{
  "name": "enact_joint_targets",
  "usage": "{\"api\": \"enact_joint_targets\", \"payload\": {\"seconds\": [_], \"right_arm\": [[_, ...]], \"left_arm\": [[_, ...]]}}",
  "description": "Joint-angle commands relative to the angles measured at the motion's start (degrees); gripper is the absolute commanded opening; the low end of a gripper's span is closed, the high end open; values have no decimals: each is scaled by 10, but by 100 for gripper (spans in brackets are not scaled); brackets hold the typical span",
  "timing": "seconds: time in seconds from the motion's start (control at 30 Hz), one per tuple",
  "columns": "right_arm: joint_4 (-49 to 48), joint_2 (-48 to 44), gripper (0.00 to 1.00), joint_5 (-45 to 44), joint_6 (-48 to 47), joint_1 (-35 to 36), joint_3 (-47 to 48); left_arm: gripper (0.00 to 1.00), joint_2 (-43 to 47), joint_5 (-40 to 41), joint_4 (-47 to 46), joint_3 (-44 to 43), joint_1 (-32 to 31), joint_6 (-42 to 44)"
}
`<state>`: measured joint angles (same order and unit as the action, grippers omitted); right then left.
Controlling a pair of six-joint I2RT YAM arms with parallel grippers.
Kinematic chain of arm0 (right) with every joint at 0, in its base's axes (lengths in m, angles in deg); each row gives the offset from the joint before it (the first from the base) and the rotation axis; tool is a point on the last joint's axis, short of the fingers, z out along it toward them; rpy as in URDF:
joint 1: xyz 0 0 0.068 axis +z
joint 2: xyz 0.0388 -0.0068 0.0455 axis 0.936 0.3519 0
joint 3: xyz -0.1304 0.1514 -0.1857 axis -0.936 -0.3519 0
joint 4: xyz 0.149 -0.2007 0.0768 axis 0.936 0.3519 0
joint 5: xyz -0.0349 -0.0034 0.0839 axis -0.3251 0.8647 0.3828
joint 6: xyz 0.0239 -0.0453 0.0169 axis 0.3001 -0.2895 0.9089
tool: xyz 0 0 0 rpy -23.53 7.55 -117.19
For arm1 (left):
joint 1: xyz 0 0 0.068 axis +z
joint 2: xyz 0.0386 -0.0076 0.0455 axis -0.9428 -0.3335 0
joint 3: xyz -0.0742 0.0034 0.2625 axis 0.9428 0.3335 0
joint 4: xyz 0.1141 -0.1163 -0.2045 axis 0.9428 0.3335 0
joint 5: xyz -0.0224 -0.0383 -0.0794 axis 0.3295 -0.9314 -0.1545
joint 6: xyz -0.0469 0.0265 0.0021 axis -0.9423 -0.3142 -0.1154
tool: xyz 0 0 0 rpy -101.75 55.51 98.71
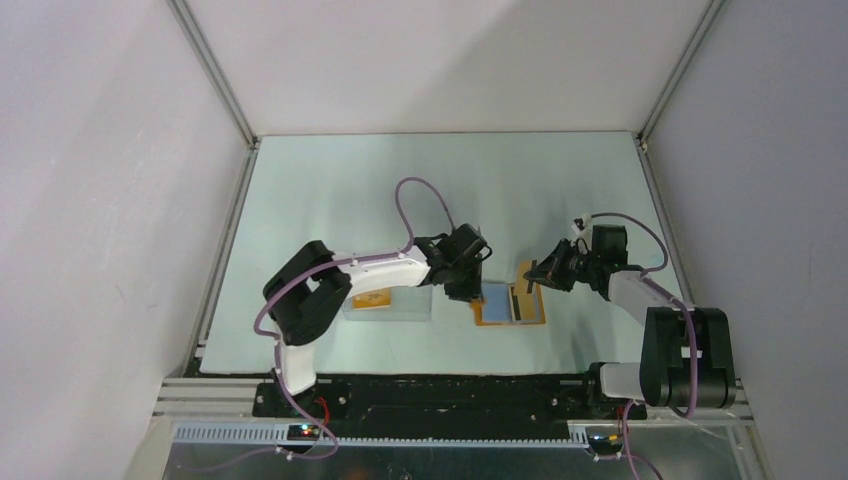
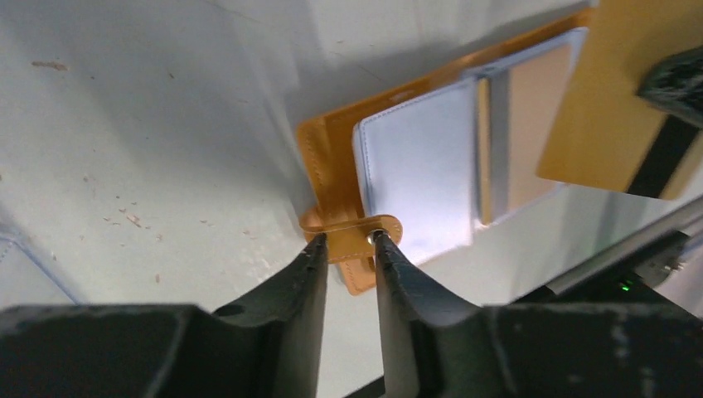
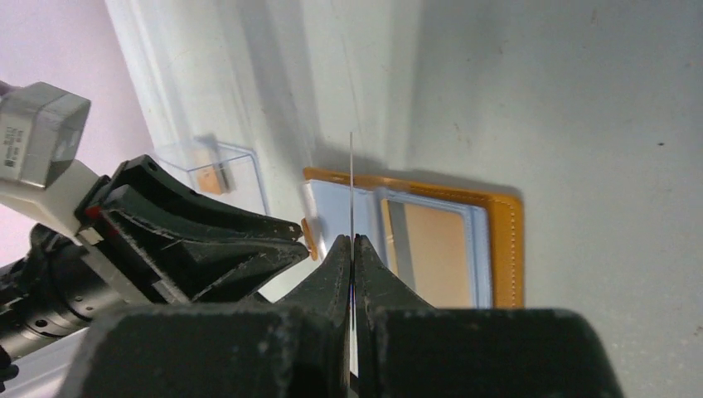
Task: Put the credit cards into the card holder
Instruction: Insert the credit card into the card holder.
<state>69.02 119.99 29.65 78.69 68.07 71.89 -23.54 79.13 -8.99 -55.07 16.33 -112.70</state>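
Note:
The card holder [image 1: 528,312] lies open on the table, orange with blue-grey pockets [image 2: 419,170]; a tan card face [image 2: 530,124] shows in its right pocket. My left gripper [image 2: 348,239] is closing on the holder's orange strap tab [image 2: 352,225] at its left edge. My right gripper [image 3: 351,240] is shut on a golden credit card with a dark stripe [image 2: 609,99]. It holds the card on edge above the holder, so the right wrist view shows it edge-on [image 3: 351,182]. Another orange card [image 1: 372,299] lies in the clear box.
A clear plastic box [image 1: 388,304] stands left of the holder, under my left forearm; it also shows in the right wrist view [image 3: 211,162]. The table's near edge and a metal rail [image 1: 430,385] run just below the holder.

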Motion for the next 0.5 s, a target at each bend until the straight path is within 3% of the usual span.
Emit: {"api": "enact_joint_targets", "payload": {"seconds": [0.0, 0.47], "right_arm": [[-21, 6, 0, -31, -7, 5, -2], [10, 24, 0, -98, -1, 74, -3]], "left_arm": [[31, -17, 23, -4, -2, 0, -13], [1, -31, 40, -3, 30, 7, -12]]}}
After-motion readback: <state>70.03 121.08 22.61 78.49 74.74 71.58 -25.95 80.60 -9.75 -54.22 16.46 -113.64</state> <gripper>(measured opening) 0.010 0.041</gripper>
